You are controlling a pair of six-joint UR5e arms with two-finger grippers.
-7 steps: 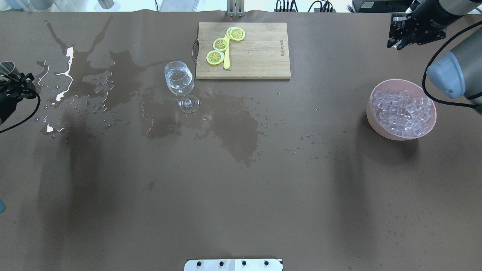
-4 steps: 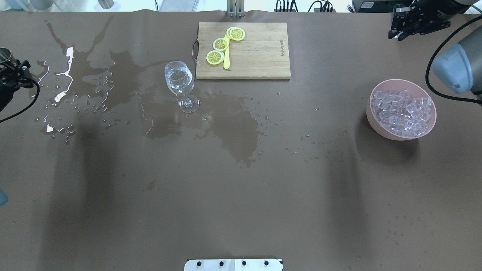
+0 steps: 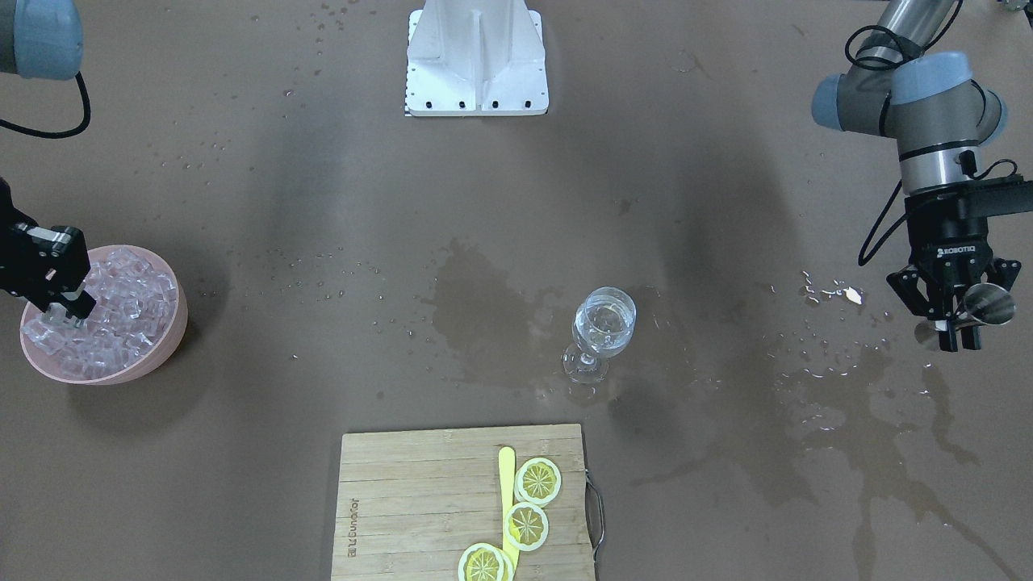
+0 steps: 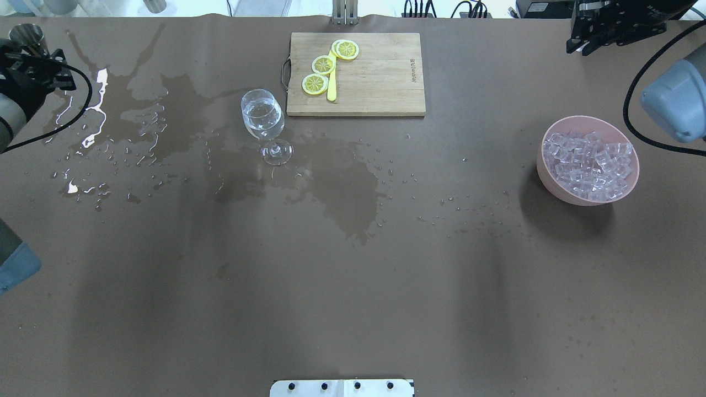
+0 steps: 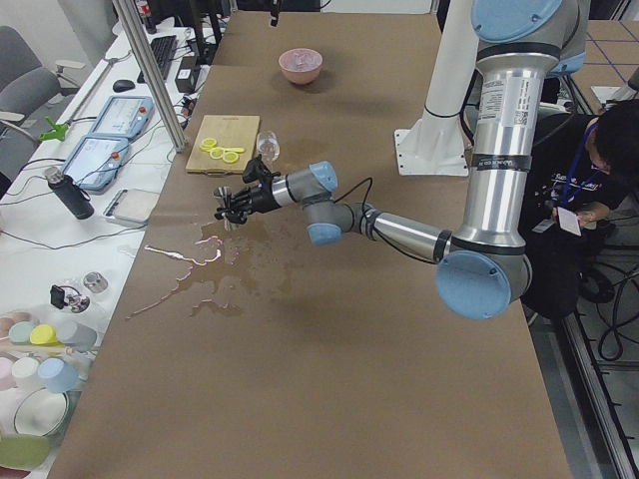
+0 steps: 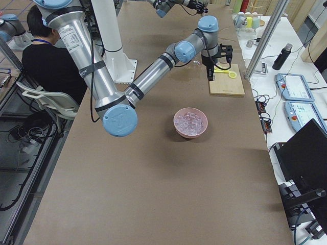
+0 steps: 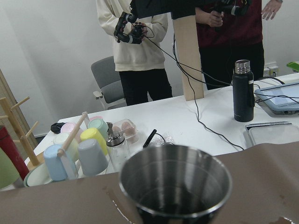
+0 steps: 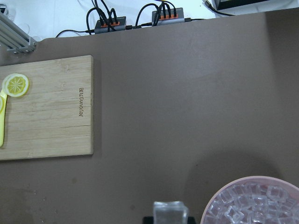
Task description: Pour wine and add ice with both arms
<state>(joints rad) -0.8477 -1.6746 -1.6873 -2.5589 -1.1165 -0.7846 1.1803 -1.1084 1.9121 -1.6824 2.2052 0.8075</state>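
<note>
Clamping left tool [image 3: 959, 329] on steel cup [image 7: 175, 185], above wet desk [image 4: 353, 275]. Pinching one cube [image 8: 170, 213] in right tool [image 3: 60, 307], raised beside bowl [image 4: 543, 165] heaped with ice [image 4: 590, 162]. Holding wine [image 4: 263, 121] in upright glass [image 4: 276, 151], standing near board [image 4: 375, 77].

Wet brown surface [image 4: 353, 303], left pincer [image 4: 28, 49] and right pincer [image 4: 579, 48] at its far corners.
The wine glass [image 4: 268, 135] with clear wine [image 4: 261, 118] stands near the board [image 4: 380, 82] bearing 3 lemon slices [image 4: 323, 64]; ice [image 4: 588, 162] fills the pink bowl [image 4: 551, 187]; the left pincer grips a metal cup [image 4: 26, 33].
</note>
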